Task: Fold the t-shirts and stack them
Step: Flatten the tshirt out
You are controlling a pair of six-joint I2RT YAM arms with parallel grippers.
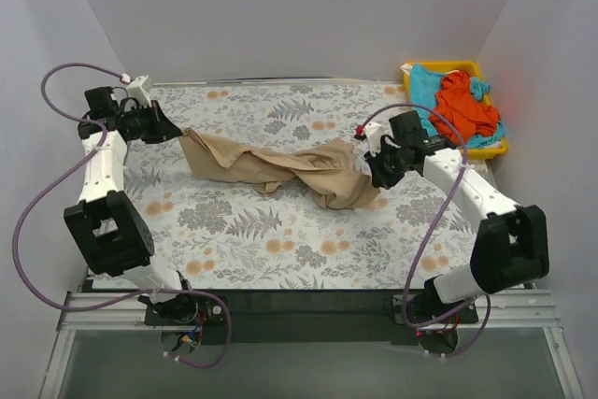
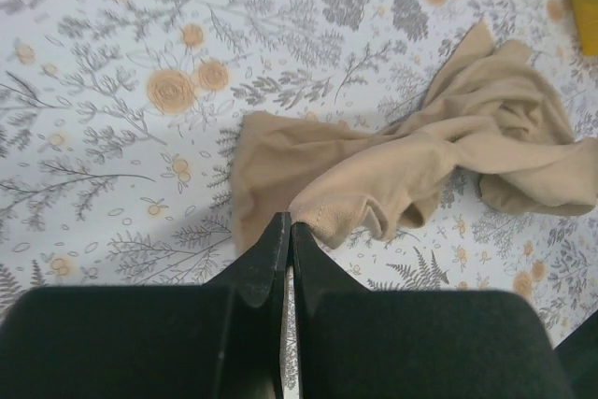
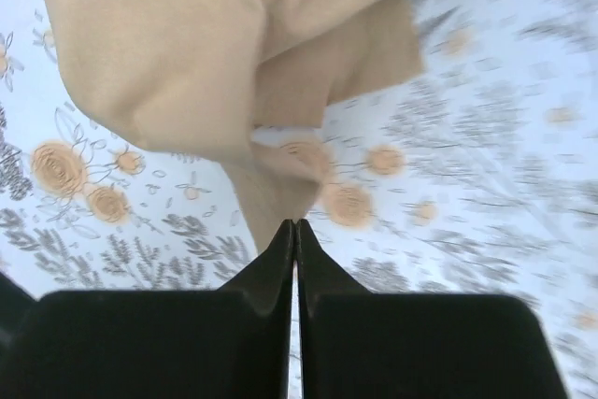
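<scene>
— From above, how did the tan t-shirt (image 1: pixel 280 167) lie?
— Twisted, strung mid-table between the arms, with the floral tablecloth (image 1: pixel 280 249) open on the near side. The orange t-shirt (image 1: pixel 464 105) and turquoise t-shirt (image 1: pixel 425 83) sat in the yellow tray (image 1: pixel 498 149) at the far right.
— Left wrist?
— The left gripper (image 2: pixel 288 229) pinched its hem.
— Right wrist?
— The right gripper (image 3: pixel 294 229) clamped a fold.
</scene>
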